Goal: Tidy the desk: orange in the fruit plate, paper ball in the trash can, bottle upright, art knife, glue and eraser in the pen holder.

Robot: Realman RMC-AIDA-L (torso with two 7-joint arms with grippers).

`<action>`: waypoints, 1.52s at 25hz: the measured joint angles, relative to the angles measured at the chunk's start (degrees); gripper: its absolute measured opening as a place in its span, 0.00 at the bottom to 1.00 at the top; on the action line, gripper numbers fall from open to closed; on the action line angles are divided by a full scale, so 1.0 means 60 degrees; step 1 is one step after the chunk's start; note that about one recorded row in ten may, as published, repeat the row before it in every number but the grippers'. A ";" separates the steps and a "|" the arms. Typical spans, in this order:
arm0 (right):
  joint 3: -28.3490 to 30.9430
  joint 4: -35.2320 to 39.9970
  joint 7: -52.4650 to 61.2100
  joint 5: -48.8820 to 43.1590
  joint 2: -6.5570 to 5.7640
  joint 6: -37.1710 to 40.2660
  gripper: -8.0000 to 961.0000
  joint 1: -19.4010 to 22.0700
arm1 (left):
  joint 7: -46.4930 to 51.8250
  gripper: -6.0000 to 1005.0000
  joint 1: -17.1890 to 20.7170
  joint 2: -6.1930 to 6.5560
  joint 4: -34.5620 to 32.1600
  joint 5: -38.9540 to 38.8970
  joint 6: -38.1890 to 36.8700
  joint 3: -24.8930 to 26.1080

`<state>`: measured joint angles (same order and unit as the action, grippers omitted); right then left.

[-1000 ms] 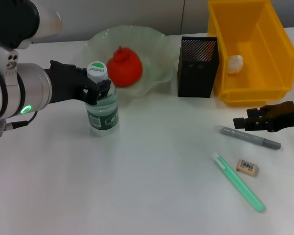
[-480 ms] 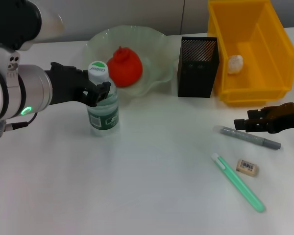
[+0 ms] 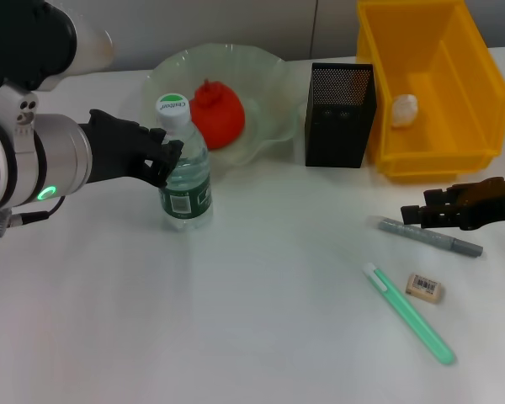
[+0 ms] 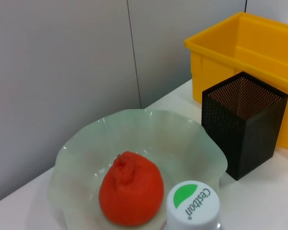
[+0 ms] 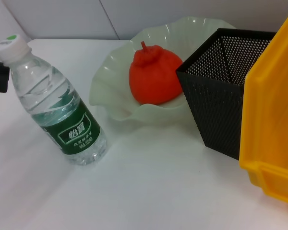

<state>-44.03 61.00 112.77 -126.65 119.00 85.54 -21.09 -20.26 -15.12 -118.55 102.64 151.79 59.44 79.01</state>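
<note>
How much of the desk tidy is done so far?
Done: orange in the fruit plate, paper ball in the trash can. In hand: bottle upright, left gripper closing at its neck. Left: eraser and two pen-like items on the table, near the right gripper; pen holder looks empty.

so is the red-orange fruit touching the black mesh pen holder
Apart. In the head view the red-orange round fruit sits in the pale-green ruffled glass bowl, and bowl surface and rim show between it and the black square mesh pen holder.

Red-orange orange (image 3: 215, 115), pale-green fruit plate (image 3: 273, 118), yellow trash can (image 3: 463, 101), black mesh pen holder (image 3: 339, 118)
</note>
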 joint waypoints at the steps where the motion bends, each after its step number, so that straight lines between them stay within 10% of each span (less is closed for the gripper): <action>1: 0.0001 0.0000 -0.0003 0.0000 0.0000 0.0000 0.68 0.0000 | -0.0001 0.28 0.0000 -0.0001 0.0011 -0.0001 -0.0007 0.0001; 38: 0.0000 0.0000 -0.0016 0.0170 0.0000 0.0012 0.68 0.0100 | -0.0258 0.40 0.0101 0.0024 0.1369 0.0115 0.0110 0.0477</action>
<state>-44.03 61.00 112.67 -125.63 119.00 85.61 -20.49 -21.81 -14.51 -118.41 110.85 152.48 60.10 81.87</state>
